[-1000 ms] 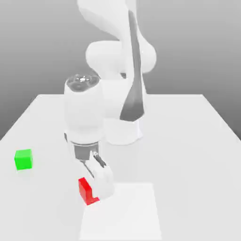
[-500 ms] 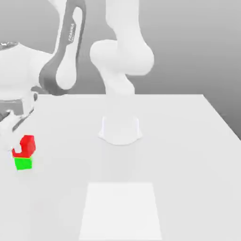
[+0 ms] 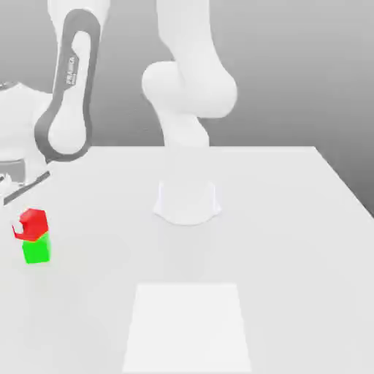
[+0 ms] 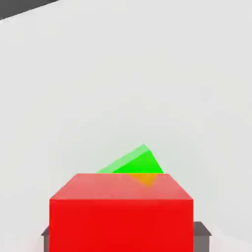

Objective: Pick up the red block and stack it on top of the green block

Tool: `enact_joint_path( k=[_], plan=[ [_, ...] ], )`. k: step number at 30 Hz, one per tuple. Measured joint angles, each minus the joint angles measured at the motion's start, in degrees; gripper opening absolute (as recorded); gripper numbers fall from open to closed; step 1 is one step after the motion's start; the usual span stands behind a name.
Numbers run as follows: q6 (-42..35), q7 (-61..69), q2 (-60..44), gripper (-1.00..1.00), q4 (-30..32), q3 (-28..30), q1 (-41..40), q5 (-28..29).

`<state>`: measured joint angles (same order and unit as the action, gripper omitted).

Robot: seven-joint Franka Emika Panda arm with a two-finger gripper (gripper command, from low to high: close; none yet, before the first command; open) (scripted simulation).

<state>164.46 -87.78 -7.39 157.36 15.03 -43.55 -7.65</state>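
The red block sits low over the green block at the exterior view's left, touching or almost touching its top and turned at an angle to it. My gripper reaches in from the left edge and is shut on the red block. In the hand view the red block sits between my dark finger pads. A corner of the green block shows just beyond it.
The arm's white base stands mid-table. A paler square patch lies on the white table near its front edge. The stacked blocks are close to the table's left edge.
The arm swung the red block from the front middle of the table over to the left. In the last half second the block moved a little to the left and turned slightly.
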Motion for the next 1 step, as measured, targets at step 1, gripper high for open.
enact_joint_path(
  k=[1],
  plan=[
    [0.0, 0.0, 0.0, 1.0, 0.0, 0.0, 0.0, 0.0]
  ],
)
